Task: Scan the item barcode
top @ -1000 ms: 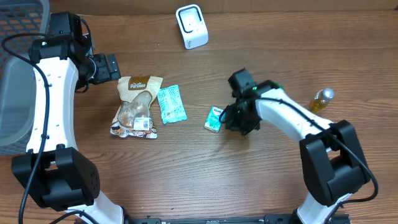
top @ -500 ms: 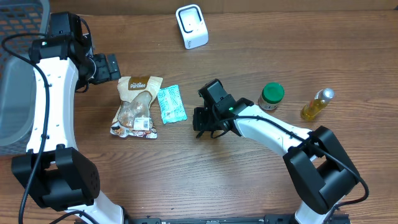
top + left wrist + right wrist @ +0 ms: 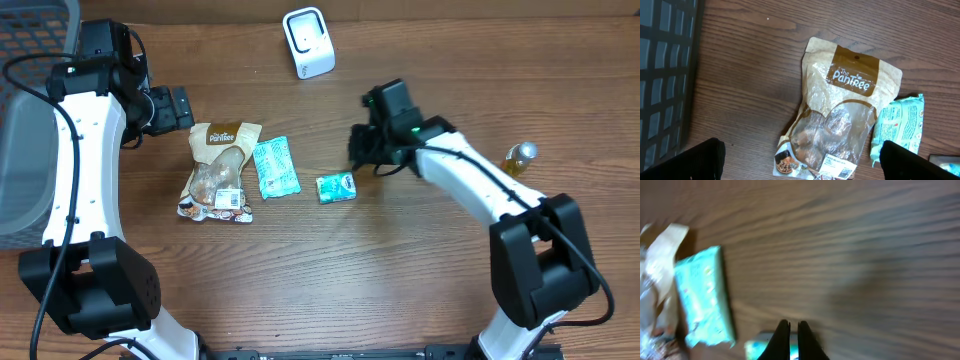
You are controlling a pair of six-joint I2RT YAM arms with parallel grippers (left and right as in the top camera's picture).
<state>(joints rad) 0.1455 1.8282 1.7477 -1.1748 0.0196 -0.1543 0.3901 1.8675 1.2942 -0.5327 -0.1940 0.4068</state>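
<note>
Small green box (image 3: 336, 187) lies loose on worktop (image 3: 300, 280), white scanner (image 3: 308, 42) well apart at top centre

The box rests flat mid-frame, just right of a teal packet (image 3: 274, 166) and a snack bag (image 3: 218, 170). The right fingers (image 3: 781, 342), pressed together and holding nothing, hang just above and to the right of it. The left fingers (image 3: 700, 160), spread wide, hover over the bag at upper left.

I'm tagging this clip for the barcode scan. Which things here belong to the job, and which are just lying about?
Job in hand:
white scanner
small green box, probably the item, as it lies nearest the shut right gripper

Lying about for now:
Pantree snack bag
teal packet
yellow bottle
grey basket
</note>
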